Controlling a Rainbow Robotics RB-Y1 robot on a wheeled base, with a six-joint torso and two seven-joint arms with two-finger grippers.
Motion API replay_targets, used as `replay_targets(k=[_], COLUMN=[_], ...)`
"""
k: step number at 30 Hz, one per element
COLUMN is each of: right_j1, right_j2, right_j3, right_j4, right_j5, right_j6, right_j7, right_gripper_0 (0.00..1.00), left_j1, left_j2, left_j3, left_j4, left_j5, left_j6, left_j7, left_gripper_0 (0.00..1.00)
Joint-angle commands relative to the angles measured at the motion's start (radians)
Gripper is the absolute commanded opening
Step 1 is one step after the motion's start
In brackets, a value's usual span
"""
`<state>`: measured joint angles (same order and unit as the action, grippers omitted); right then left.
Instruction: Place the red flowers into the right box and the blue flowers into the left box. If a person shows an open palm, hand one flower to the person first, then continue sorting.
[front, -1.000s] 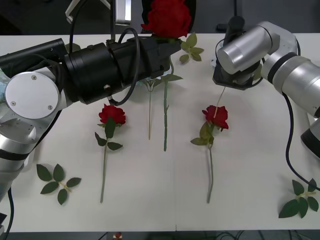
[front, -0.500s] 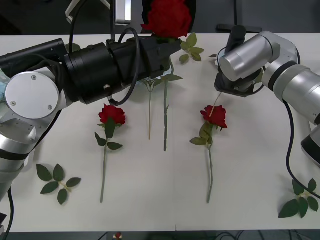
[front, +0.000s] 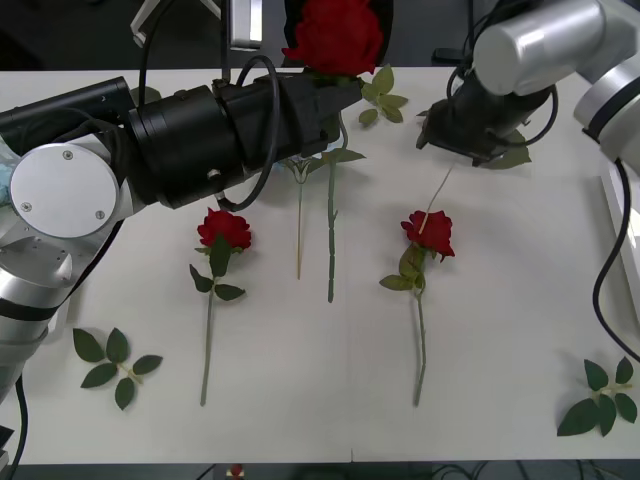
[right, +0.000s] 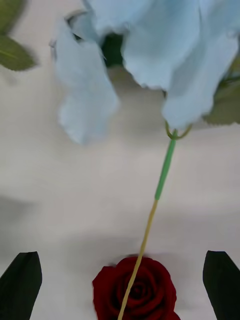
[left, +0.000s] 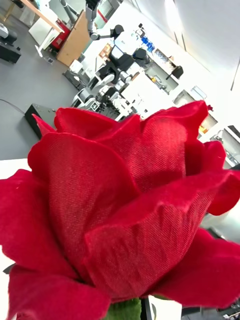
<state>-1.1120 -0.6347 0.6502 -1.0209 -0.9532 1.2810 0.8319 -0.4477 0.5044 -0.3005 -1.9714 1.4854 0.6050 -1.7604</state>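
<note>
My left gripper (front: 333, 92) reaches over the table's far middle, shut on the stem of a red flower (front: 336, 36) whose bloom (left: 125, 215) stands above it; the stem (front: 330, 240) hangs down to the table. Two more red flowers lie flat, one left of centre (front: 225, 229) and one right of centre (front: 432, 232). My right gripper (right: 122, 257) is open above the table at the back right. Ahead of it lies a blue flower (right: 150, 50), its thin stem (front: 437, 198) running back onto the right-hand red flower (right: 136, 292). In the front view my right wrist (front: 480, 135) hides the blue bloom.
Loose green leaf sprigs lie at the front left (front: 115, 362), the front right (front: 602, 398) and the back middle (front: 381, 99). A second bare stem (front: 299, 225) lies beside the hanging one. The thin rim of the right box (front: 618, 215) shows at the right edge.
My right arm has lifted and drawn back toward the far right, uncovering more of the blue flower's stem. The left arm and its rose have not moved.
</note>
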Motion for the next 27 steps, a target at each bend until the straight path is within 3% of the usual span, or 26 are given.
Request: replay_targets(k=[1, 11, 14, 27], right_j1=[-0.057, 0.029, 0.090, 0.408], right_j2=[-0.094, -0.243, -0.281, -0.407], right_j3=[-0.078, -0.185, -0.184, -0.287], right_j4=[-0.068, -0.076, -0.088, -0.265], right_j5=[-0.076, -0.452, -0.657, -1.072], right_j6=[-0.005, -0.135, -0.190, -0.258], right_j7=[0.153, 0.786, 0.969, 1.365], right_gripper_0=[0.94, 0.94, 0.94, 0.94], left_j1=[-0.026, -0.025, -0.025, -0.025], left_j2=[-0.015, -0.018, -0.018, -0.023], left_j3=[0.020, 0.020, 0.020, 0.018], left_j4=[-0.040, -0.040, -0.040, -0.040], left_j5=[0.010, 0.012, 0.013, 0.019], left_j6=[-0.013, -0.014, -0.016, -0.028], left_j7=[-0.025, -0.027, -0.028, -0.034], left_gripper_0=[0.00, 0.00, 0.00, 0.00])
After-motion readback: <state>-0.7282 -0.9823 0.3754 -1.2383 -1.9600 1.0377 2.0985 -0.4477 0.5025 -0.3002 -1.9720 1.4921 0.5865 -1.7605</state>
